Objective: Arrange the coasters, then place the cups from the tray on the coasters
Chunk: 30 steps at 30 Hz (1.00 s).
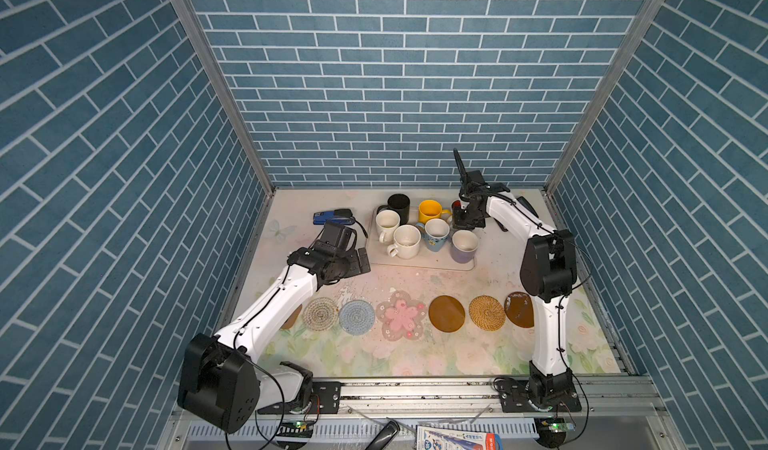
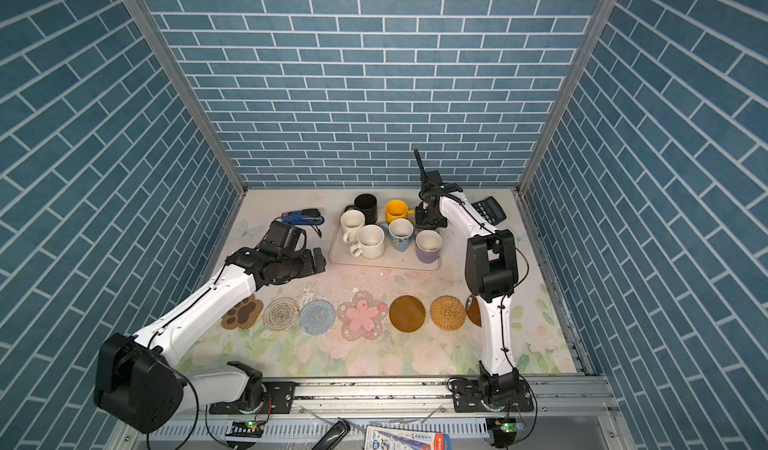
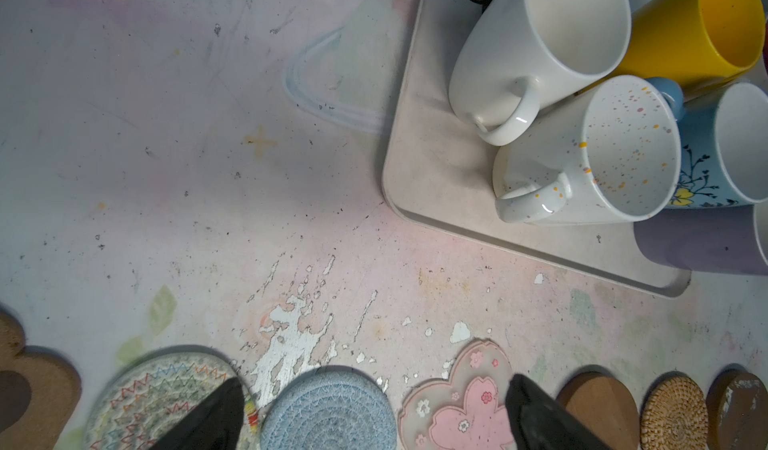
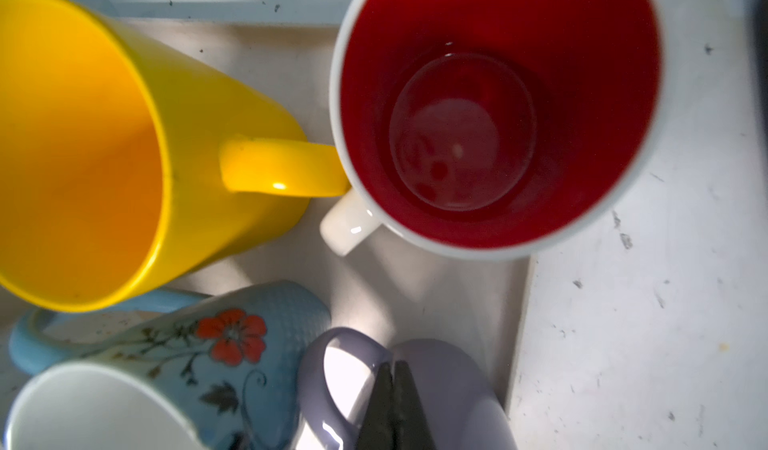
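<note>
Right fingers (image 4: 411, 419) together beside lavender cup (image 4: 457, 385)

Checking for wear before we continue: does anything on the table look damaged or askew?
Yes. The table mat is flaking white beside the blue-grey coaster, and the rightmost brown coaster has pale scuffs.

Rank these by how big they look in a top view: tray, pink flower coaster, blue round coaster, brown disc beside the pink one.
Largest: the tray.
Next: the pink flower coaster.
Smallest: the blue round coaster and the brown disc, about equal, so unranked.
</note>
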Available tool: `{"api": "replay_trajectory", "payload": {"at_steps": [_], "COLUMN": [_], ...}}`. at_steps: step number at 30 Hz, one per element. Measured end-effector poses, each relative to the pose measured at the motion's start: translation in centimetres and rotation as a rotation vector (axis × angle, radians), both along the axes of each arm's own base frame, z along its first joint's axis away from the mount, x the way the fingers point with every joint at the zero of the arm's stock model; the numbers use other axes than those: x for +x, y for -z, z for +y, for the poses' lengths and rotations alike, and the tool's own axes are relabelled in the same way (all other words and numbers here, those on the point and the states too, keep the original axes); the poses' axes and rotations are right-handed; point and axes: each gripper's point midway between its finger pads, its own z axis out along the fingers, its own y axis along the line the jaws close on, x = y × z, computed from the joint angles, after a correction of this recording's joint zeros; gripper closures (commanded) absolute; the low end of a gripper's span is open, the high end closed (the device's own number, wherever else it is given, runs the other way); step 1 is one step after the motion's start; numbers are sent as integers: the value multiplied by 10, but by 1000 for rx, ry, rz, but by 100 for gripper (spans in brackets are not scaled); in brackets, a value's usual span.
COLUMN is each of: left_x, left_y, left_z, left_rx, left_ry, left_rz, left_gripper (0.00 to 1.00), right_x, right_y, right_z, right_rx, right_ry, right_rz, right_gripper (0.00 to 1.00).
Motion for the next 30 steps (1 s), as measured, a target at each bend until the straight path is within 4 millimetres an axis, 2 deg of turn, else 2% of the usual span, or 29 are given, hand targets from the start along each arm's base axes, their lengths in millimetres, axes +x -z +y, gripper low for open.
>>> {"api": "replay_trajectory", "payload": {"at_steps": [9,18,22,25,30], "left_x": [-1,-2,-3,-3,-5], "left_y": [2,0,0,-1,-7], "left_z": [-1,0,0,0,1], "left_rx": [-10,-17,-19,-21,-25], "left_ry": [-3,-3,-4,-5,-6], "left_rz": [-1,-11,-9,-12,-28], "left_gripper": [1,1,1,1,1], "right_x": [-12,-19,-18,-16,-2], "right_y": [0,10,9,8,-11], "right_z": [-5,-8,-10,-11,-9], "right_rx": [2,-3,-3,-1,25], "right_ry": [1,5,38,72,129], "right_rz": [-13,2,1,-1,-48], "right_gripper": [100,100,74,59,48]}}
